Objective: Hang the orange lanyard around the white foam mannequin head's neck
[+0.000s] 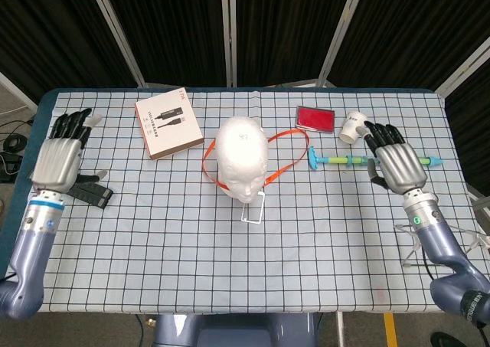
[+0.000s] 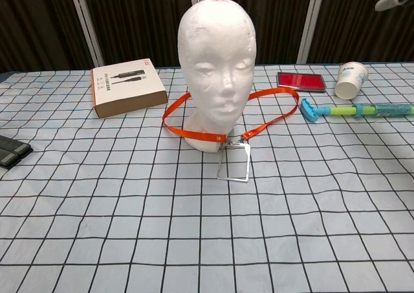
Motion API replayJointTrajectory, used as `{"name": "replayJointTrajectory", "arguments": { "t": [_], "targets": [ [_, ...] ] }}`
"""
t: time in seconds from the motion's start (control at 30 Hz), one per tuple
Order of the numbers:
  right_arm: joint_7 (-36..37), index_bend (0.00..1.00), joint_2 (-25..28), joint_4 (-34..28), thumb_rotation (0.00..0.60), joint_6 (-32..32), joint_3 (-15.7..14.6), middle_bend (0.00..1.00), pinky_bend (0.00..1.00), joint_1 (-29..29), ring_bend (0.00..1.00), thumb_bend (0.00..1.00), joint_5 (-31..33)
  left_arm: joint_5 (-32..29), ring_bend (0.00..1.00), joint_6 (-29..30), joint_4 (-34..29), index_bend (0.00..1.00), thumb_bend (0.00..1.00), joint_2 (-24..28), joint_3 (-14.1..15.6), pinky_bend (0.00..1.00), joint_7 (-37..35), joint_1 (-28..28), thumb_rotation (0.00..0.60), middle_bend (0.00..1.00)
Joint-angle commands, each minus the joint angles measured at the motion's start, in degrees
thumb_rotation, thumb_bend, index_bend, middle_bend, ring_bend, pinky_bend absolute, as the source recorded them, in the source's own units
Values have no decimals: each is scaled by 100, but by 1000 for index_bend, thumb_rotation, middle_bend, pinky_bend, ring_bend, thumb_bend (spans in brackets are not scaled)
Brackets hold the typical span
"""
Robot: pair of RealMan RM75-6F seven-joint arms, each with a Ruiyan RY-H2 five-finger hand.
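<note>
Orange lanyard (image 2: 259, 109) looped around white foam head's (image 2: 217, 54) neck.

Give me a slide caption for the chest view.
Orange lanyard looped around the foam mannequin head, its clear badge holder lying on the checked tablecloth.

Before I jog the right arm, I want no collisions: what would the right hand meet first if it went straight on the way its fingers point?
Likely the paper cup, just beyond the right hand; height is unclear, so it might pass above.
</note>
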Motion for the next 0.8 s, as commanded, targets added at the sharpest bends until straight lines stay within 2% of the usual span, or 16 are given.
{"name": "replayJointTrajectory", "arguments": {
  "t": [0.03,0.1,0.23,0.43,0.57,0.8],
  "targets": [
    [349,146,126,-298,600,-142,-248,72,0,-159,0,813,-286,431,0,529,-221,0,0,14,397,0,79,526,600,0],
    [528,162,184,-411,600,-250,-389,108,9,-185,5,854,-534,531,0,671,-278,0,0,6,502,0,129,692,600,0],
    [988,203,141,-560,600,-283,-583,181,98,-224,89,952,-1056,697,0,932,-354,0,0,-67,644,0,259,980,600,0],
    [1431,213,-136,-673,600,-550,-876,190,124,-54,101,978,-1789,851,0,1077,-333,0,0,-214,719,0,499,1184,600,0],
    [1307,213,-525,-578,600,-729,-906,190,132,110,101,979,-1954,878,0,1054,-251,0,0,-289,738,0,541,1245,600,0],
    [736,206,-1408,-374,600,-1155,-685,190,149,439,106,981,-1599,871,0,897,-42,0,0,-345,637,0,458,1293,600,0]
  ]
}}
